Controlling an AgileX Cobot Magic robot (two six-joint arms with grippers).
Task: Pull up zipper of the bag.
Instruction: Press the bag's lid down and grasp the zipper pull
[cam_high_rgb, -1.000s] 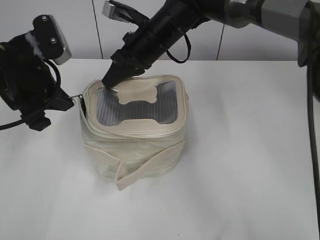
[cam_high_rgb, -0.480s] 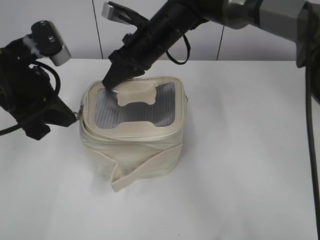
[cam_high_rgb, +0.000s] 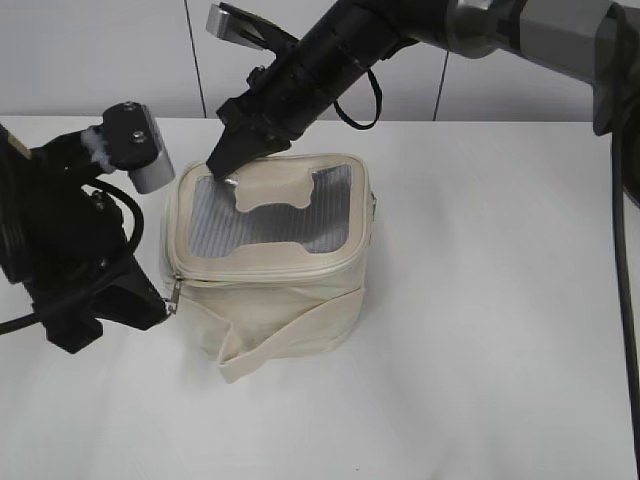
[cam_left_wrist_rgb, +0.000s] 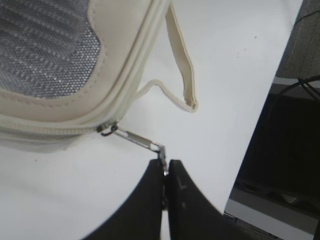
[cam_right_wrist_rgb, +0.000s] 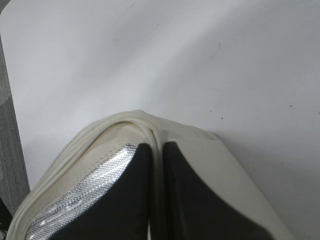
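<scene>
The cream bag (cam_high_rgb: 280, 300) stands mid-table, its grey mesh top with the bone patch (cam_high_rgb: 275, 190) facing up. My left gripper (cam_high_rgb: 160, 300) is at the bag's front left corner, shut on the ring pull of a silver zipper slider (cam_high_rgb: 174, 293). In the left wrist view the jaws (cam_left_wrist_rgb: 166, 167) pinch the pull, and the slider (cam_left_wrist_rgb: 107, 130) sits on the cream zip track at the lid corner. My right gripper (cam_high_rgb: 226, 165) is shut on the bag's lid edge at the far left corner. It also shows in the right wrist view (cam_right_wrist_rgb: 156, 150).
The cream strap (cam_high_rgb: 290, 340) hangs loose across the bag's front, and its end (cam_left_wrist_rgb: 182, 80) lies on the white table (cam_high_rgb: 500, 330). The table edge and dark floor (cam_left_wrist_rgb: 290, 150) show at the right of the left wrist view. A white panelled wall stands behind the table.
My left gripper has moved along the bag's left side from the far corner to the front left corner, drawing the slider with it. The right gripper has stayed on the lid edge.
</scene>
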